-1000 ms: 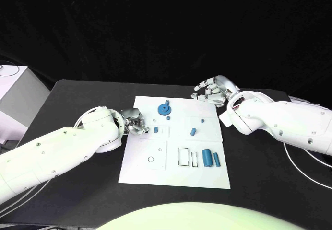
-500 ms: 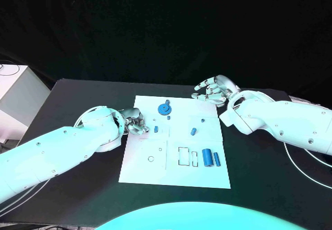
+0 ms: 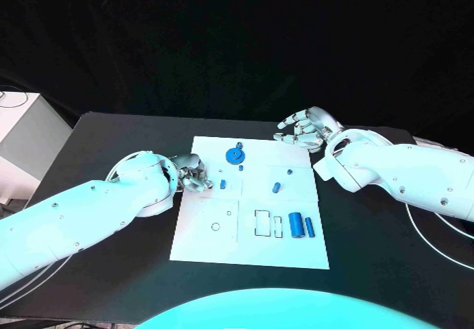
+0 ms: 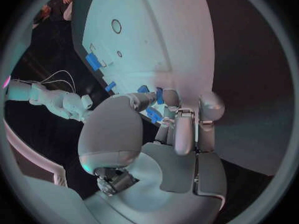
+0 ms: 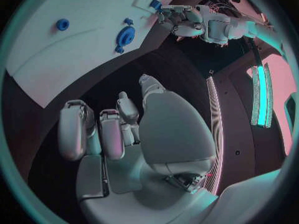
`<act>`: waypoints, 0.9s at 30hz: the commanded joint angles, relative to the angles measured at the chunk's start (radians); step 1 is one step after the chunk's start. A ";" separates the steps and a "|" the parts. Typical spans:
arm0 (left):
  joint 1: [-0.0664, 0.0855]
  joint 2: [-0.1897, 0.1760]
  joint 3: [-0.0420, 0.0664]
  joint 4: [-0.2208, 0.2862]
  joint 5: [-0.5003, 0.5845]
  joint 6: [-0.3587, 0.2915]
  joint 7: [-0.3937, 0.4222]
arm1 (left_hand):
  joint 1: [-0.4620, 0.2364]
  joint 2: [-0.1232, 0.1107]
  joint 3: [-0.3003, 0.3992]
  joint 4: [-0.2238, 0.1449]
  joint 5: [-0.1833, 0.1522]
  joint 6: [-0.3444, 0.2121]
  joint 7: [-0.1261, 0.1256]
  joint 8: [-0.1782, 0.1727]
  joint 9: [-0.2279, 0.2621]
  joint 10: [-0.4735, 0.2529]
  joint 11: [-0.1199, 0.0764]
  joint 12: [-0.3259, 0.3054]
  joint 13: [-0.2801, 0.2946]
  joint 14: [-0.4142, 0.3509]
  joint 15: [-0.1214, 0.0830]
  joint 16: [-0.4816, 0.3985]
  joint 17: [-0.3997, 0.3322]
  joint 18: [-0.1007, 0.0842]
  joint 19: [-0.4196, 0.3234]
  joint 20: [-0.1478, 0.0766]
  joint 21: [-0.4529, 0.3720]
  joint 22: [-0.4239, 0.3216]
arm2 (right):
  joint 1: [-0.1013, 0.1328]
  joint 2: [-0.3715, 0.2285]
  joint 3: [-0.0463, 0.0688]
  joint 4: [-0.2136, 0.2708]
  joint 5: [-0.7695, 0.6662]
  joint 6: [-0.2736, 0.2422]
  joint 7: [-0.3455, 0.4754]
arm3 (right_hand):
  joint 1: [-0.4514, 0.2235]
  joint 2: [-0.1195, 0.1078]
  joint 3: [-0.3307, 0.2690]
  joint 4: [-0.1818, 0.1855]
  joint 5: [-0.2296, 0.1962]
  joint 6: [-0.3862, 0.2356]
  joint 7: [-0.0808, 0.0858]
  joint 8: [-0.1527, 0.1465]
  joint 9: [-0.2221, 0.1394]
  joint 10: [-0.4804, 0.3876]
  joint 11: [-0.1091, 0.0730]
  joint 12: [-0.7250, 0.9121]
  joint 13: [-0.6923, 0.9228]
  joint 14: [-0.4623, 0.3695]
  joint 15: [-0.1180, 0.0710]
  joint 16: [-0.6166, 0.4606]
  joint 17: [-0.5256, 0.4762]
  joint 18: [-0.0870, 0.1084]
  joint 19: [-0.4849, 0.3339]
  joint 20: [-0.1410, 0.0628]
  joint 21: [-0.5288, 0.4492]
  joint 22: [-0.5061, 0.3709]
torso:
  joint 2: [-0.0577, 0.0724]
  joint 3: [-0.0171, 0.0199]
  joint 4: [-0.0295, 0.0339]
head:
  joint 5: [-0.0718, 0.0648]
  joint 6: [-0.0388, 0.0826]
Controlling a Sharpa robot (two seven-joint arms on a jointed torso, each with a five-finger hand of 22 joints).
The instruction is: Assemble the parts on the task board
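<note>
The white task board [image 3: 247, 205] lies mid-table. A blue gear [image 3: 235, 155] stands near its far edge, small blue parts [image 3: 277, 187] lie mid-board, and two blue cylinders [image 3: 301, 225] lie near its right side. My left hand [image 3: 194, 175] sits at the board's left edge with its fingers curled. In the left wrist view a small blue part [image 4: 153, 115] sits pinched between its thumb and fingers. Another small part [image 3: 223, 184] lies just beside them. My right hand [image 3: 306, 129] hovers off the board's far right corner, fingers curled in on nothing [image 5: 112, 129].
A white box [image 3: 20, 144] stands off the table's left edge. The board's near half has a round hole [image 3: 216, 226] and rectangular slots [image 3: 263, 223]. Black table surrounds the board on all sides.
</note>
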 commanded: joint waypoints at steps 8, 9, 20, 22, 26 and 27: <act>-0.003 0.005 -0.003 -0.011 0.001 0.039 -0.013 | -0.001 0.008 0.171 -0.182 0.006 0.009 -0.007 0.004 -0.004 0.010 -0.001 0.005 0.014 0.064 -0.006 0.013 0.138 -0.017 0.004 -0.001 0.005 0.003 | 0.000 -0.001 0.000 0.003 -0.009 0.011 0.007 | -0.005 -0.002 0.009 0.000 0.003 -0.004 0.000 0.006 0.001 -0.001 0.001 -0.001 -0.001 0.053 -0.006 -0.003 0.088 0.017 0.005 -0.008 -0.005 0.078 | 0.000 0.0010 -0.0005 | -0.001 -0.002; -0.003 0.006 -0.003 -0.012 0.001 0.040 -0.013 | -0.002 0.007 0.170 -0.183 0.007 0.010 -0.007 0.005 -0.004 0.011 -0.001 0.006 0.015 0.065 -0.006 0.014 0.140 -0.017 0.003 -0.001 0.005 0.003 | 0.000 -0.001 0.000 0.003 -0.009 0.011 0.007 | -0.005 -0.002 0.009 0.000 0.003 -0.004 0.000 0.006 0.001 -0.001 0.001 -0.001 -0.001 0.053 -0.006 -0.003 0.088 0.017 0.005 -0.008 -0.005 0.078 | 0.000 0.0010 -0.0005 | -0.001 -0.002; -0.003 0.015 -0.006 -0.022 0.010 0.046 -0.014 | -0.034 -0.010 0.163 -0.174 0.010 0.029 -0.015 0.012 -0.017 0.030 -0.006 0.013 0.027 0.072 -0.009 0.023 0.162 -0.019 0.009 -0.002 0.009 0.012 | 0.000 -0.002 0.000 0.004 -0.009 0.010 0.006 | -0.008 -0.003 0.011 0.000 0.004 -0.004 -0.001 0.007 0.002 -0.001 0.001 -0.001 -0.003 0.053 -0.006 -0.004 0.089 0.017 0.006 -0.008 -0.006 0.078 | 0.000 0.0002 -0.0005 | -0.002 -0.005; -0.003 0.016 -0.007 -0.023 0.011 0.046 -0.013 | -0.040 -0.014 0.161 -0.171 0.010 0.031 -0.016 0.013 -0.019 0.032 -0.007 0.013 0.026 0.072 -0.009 0.023 0.164 -0.019 0.009 -0.002 0.009 0.012 | 0.000 -0.002 0.000 0.004 -0.009 0.010 0.006 | -0.008 -0.003 0.011 0.000 0.004 -0.004 -0.001 0.007 0.002 -0.001 0.001 -0.001 -0.003 0.053 -0.006 -0.004 0.089 0.017 0.006 -0.008 -0.006 0.078 | 0.000 0.0002 -0.0004 | -0.002 -0.005; -0.003 0.016 -0.007 -0.022 0.012 0.044 -0.013 | -0.051 -0.022 0.157 -0.167 0.009 0.035 -0.019 0.014 -0.024 0.037 -0.009 0.014 0.029 0.074 -0.011 0.025 0.168 -0.019 0.012 -0.004 0.011 0.016 | 0.000 -0.002 0.000 0.004 -0.009 0.010 0.006 | -0.008 -0.003 0.011 0.000 0.004 -0.004 -0.001 0.007 0.002 -0.001 0.001 -0.001 -0.003 0.053 -0.006 -0.004 0.089 0.017 0.006 -0.008 -0.006 0.078 | 0.000 0.0001 -0.0002 | -0.003 -0.006; -0.003 0.016 -0.007 -0.022 0.012 0.044 -0.013 | -0.053 -0.024 0.156 -0.166 0.009 0.036 -0.020 0.014 -0.025 0.039 -0.010 0.015 0.032 0.074 -0.011 0.025 0.169 -0.019 0.013 -0.004 0.011 0.017 | 0.000 -0.002 0.000 0.004 -0.009 0.010 0.006 | -0.008 -0.003 0.011 0.000 0.004 -0.004 -0.001 0.007 0.002 -0.001 0.001 -0.001 -0.003 0.053 -0.006 -0.004 0.089 0.017 0.006 -0.008 -0.006 0.078 | 0.000 0.0000 0.0000 | -0.003 -0.006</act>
